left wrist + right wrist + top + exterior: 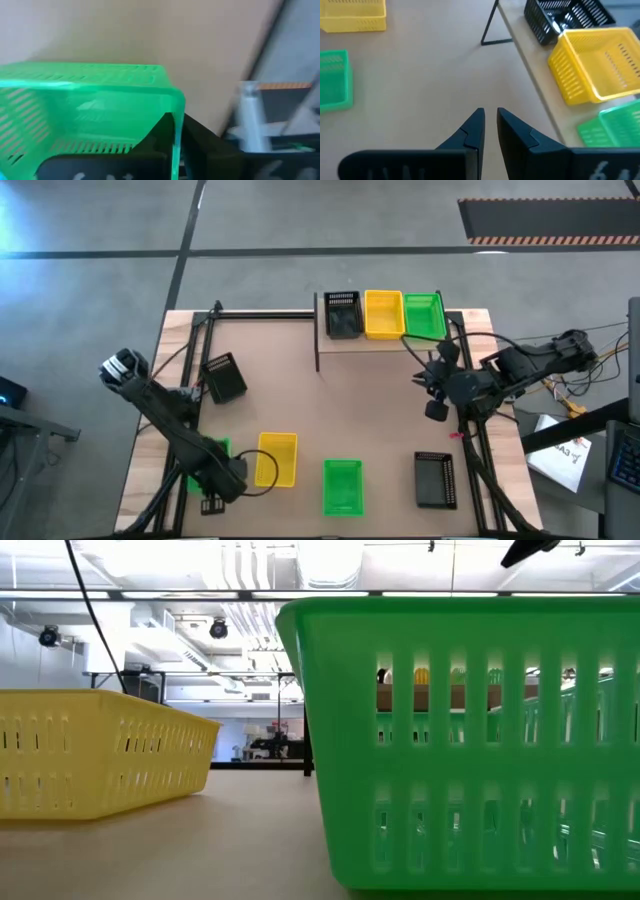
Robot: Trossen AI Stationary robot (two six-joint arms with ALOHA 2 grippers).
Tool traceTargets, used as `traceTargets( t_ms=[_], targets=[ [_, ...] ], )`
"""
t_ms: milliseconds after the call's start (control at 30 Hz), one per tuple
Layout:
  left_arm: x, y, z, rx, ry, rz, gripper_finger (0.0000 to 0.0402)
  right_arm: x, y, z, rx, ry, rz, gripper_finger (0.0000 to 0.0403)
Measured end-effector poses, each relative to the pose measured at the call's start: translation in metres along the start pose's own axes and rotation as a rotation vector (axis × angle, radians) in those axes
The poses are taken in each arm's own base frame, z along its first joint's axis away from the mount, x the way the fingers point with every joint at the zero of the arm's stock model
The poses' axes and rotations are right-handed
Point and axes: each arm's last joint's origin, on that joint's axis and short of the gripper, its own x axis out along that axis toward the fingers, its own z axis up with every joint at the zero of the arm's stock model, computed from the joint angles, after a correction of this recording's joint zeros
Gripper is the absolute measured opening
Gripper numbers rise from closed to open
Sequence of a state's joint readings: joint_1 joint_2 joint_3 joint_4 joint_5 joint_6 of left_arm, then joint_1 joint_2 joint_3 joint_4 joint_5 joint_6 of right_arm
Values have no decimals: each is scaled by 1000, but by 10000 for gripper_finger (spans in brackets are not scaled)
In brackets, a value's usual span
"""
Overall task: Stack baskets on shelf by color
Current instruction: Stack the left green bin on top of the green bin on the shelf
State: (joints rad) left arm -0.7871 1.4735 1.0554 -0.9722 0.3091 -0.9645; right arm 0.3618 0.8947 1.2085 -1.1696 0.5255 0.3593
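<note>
Near table's left edge, left hand [172,150] pinches green basket [90,107].

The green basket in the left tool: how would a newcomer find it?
Start at the wooden tabletop and go to its front-left corner, where the left arm's tool is shut on the wall of a bright green slotted plastic basket. Unlike the yellow slotted plastic basket beside it, the arm mostly hides it.

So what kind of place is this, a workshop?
Probably a lab or industrial hall: a wooden table on a bare concrete floor, exposed ceiling pipes, and hazard-striped matting nearby.
</note>
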Motion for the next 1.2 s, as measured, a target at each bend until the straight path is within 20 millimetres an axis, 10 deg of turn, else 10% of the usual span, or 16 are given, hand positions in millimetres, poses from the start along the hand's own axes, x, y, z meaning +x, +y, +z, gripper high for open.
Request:
traceTargets(
  t_ms=[300,633,900,1200],
  targets=[
    [-114,-30,25,-37,-241,-202,1,-44,-28,-1,-17,-40,13,43],
    [-205,-12,88,40,-664,-153,0,-93,-66,-26,101,-214,107,43],
    [-236,10,147,375,-910,-57,0,-85,-53,-19,76,-182,278,45],
    [-238,5,177,823,-1059,-45,0,-31,4,28,-198,-61,511,114]
  ],
)
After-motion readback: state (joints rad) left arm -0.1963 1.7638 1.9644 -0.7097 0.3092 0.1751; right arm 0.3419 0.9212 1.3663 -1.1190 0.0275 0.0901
